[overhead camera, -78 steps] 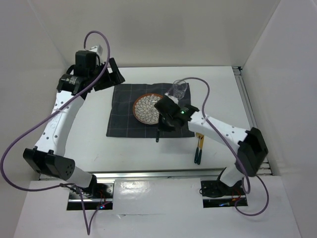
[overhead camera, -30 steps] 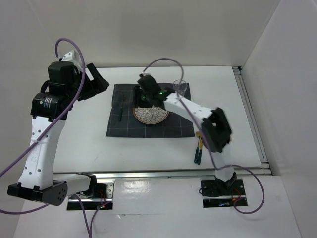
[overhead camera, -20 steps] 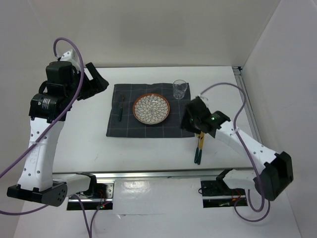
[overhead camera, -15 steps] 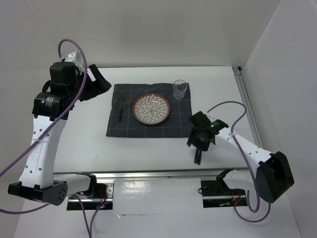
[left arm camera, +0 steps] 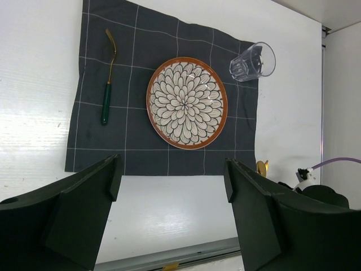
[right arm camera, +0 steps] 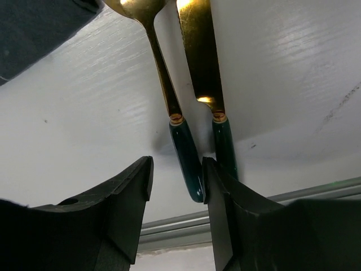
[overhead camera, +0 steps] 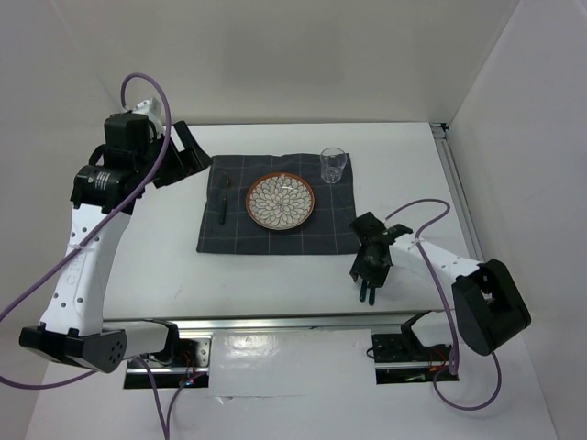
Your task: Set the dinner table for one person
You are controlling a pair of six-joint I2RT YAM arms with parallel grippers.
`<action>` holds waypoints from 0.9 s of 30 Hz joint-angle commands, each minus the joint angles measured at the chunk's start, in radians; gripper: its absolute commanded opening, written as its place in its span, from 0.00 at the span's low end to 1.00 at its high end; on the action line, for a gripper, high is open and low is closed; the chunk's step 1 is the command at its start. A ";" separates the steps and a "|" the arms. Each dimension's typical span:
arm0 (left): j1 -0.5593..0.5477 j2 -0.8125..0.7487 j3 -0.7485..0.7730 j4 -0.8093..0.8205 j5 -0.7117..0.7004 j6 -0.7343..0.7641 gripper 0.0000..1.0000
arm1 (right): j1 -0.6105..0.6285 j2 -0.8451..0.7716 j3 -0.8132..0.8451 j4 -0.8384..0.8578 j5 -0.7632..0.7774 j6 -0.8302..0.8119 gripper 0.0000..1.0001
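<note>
The white dinner table (overhead camera: 275, 280) bears a dark grid mat (overhead camera: 220, 234). On the mat are a flower-pattern plate (overhead camera: 280, 201), a fork (overhead camera: 223, 200) left of it, and a clear glass (overhead camera: 334, 166) at the far right corner. A gold spoon (right arm camera: 183, 152) and a gold knife (right arm camera: 224, 144), both green-handled, lie side by side on the table right of the mat. My right gripper (right arm camera: 176, 175) is open and low over them (overhead camera: 369, 275), with the spoon's handle end between its fingers. My left gripper (left arm camera: 172, 186) is open, empty and held high over the scene (overhead camera: 188, 151).
The metal rail at the table's near edge (right arm camera: 254, 203) runs just beyond the handle ends. The left wrist view shows the plate (left arm camera: 187, 103), fork (left arm camera: 107, 84), glass (left arm camera: 253, 61) and spoon tip (left arm camera: 262, 167). White walls enclose the table on three sides.
My right gripper left the fork on the mat left of the plate. It swung back right and came down over the spoon and knife. The left arm shifted slightly left.
</note>
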 commanded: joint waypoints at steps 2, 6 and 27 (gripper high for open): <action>0.005 0.003 -0.007 0.031 0.016 0.027 0.90 | -0.020 0.012 -0.026 0.085 -0.006 -0.019 0.49; 0.005 0.012 -0.007 0.031 0.016 0.027 0.90 | -0.020 0.012 -0.036 0.119 -0.028 -0.028 0.43; 0.005 0.021 0.004 0.050 0.016 0.027 0.90 | 0.009 0.033 0.366 0.024 0.069 -0.296 0.00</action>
